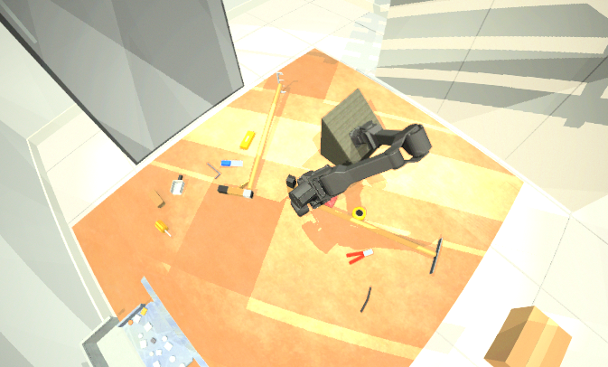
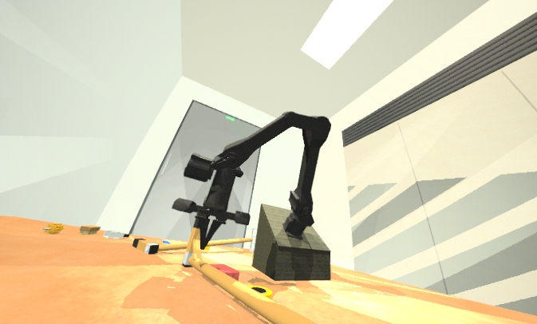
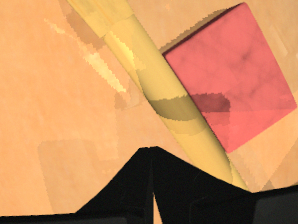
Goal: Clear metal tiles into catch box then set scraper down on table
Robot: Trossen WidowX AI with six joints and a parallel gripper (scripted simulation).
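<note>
The long scraper has a yellow handle [image 1: 388,233] [image 2: 238,286] [image 3: 165,85] and a thin dark blade [image 1: 435,256] at the right. It lies on the floor. My gripper [image 2: 203,244] [image 3: 149,156] is shut and empty, its tips low beside the handle near its end. The arm hides the tips in the top view. The steel bench plate [image 1: 165,318] stands at the lower left with several small pale tiles [image 1: 147,326], a dark one and yellow or orange ones. The pale grey catch box [image 1: 98,329] adjoins its left side, partly out of frame.
A red block [image 1: 332,202] [image 2: 227,271] [image 3: 232,75] touches or nearly touches the handle. A yellow tape roll [image 1: 354,212] [image 2: 266,295] lies beside it. Red pliers [image 1: 354,255] lie in front. Another long-handled tool [image 1: 264,136] and a black-and-silver-ended tool [image 1: 235,191] lie left of the arm.
</note>
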